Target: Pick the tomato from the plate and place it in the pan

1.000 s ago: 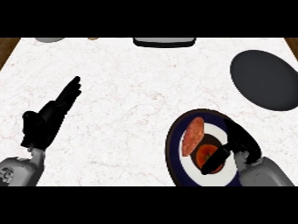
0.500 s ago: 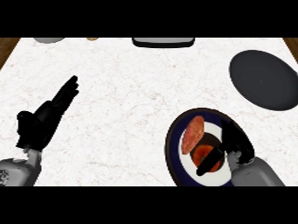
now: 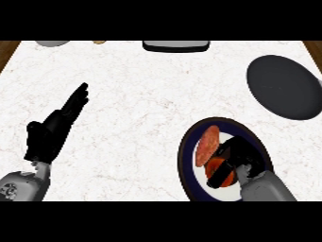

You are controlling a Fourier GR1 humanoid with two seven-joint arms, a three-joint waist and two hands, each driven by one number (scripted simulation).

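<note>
Right hand: my right hand (image 3: 234, 158) sits over the plate at about 5 o'clock on the counter, fingers curled down round the tomato; I read it as clamped on it, though the fingers hide most of the contact.
Tomato: the tomato (image 3: 219, 168) is on the plate, red showing under and beside the black fingers, not yet lifted as far as I can tell.
Plate: the plate (image 3: 188, 142) has a dark rim, a white ring and a dark centre; a reddish slice (image 3: 207, 145) lies just beside the hand, toward 10 o'clock from it.
Pan: the pan (image 3: 284, 87) waits at 2 o'clock, well apart from the plate, handle pointing to 3 o'clock.
Left hand: my left hand (image 3: 54, 127) rests at 8 o'clock, fingers straight, holding nothing.
Risk, slip: the tomato is round, so I judge it could roll out if I lift with it off-centre.
Risk, slice: the fingers could drag the slice along.
Risk, plate: lifting at a slant could nudge the plate.
</note>
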